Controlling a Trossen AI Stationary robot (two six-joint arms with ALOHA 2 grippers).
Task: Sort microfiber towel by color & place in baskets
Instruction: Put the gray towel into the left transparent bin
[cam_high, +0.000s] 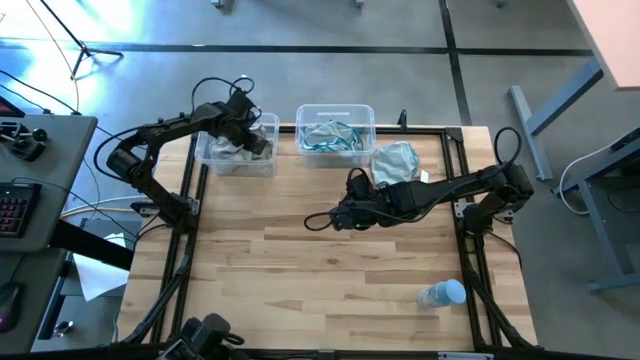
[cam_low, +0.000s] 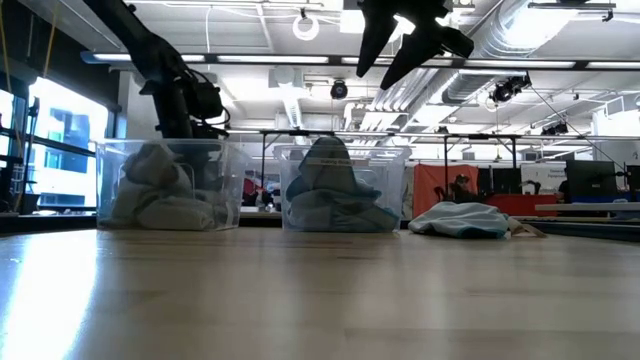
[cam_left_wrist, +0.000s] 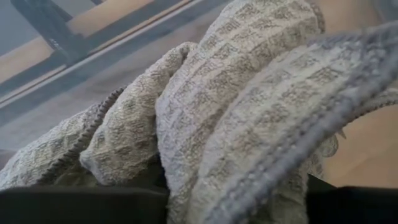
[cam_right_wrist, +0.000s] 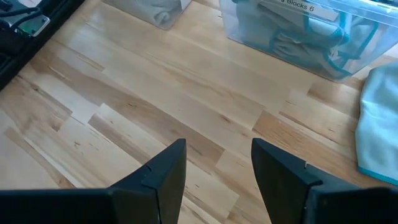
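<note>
Two clear baskets stand at the far edge of the surface (cam_high: 300, 290). Left basket (cam_high: 236, 155) holds grey-beige towels (cam_low: 160, 190); right basket (cam_high: 335, 130) holds blue ones (cam_low: 335, 195). One blue towel (cam_high: 394, 160) lies loose beside it. Left end effector (cam_high: 250, 135) sits inside the left basket, fingers opening around a grey-beige towel. Right end effector (cam_right_wrist: 214, 165) hovers mid-surface, parted and empty.

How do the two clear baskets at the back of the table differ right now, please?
The left basket holds grey-beige towels; the right basket holds pale blue-teal towels. The left gripper is over the left basket; no gripper is over the right basket. Both are alike transparent rectangular tubs.
</note>
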